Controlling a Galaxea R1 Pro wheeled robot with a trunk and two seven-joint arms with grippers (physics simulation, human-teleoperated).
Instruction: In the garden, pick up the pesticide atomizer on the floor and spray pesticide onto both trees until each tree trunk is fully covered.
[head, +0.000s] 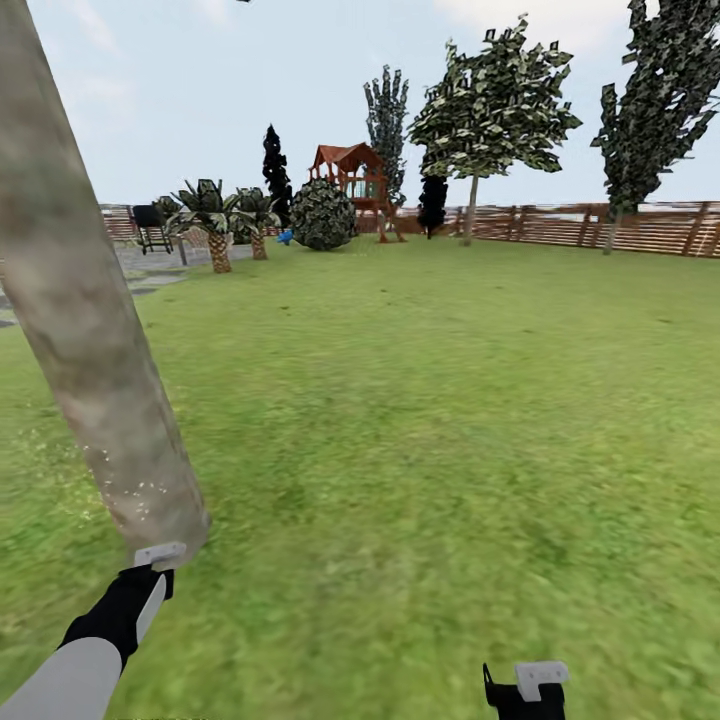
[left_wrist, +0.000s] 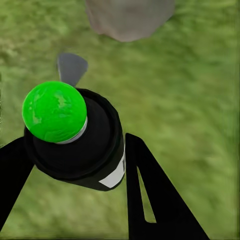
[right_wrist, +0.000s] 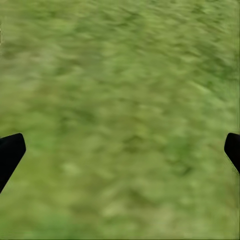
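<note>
The left gripper (left_wrist: 75, 165) clamps the dark spray bottle (left_wrist: 80, 145), green-tipped, near the foot of the tree trunk (head: 90, 330), while the right gripper (right_wrist: 120, 150) hangs wide open over the lawn (head: 450, 400).

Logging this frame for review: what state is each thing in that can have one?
left gripper: shut on the pesticide atomizer, its tip glowing green
right gripper: open, empty, over lawn
near tree trunk: upright, pale specks low on the bark
</note>
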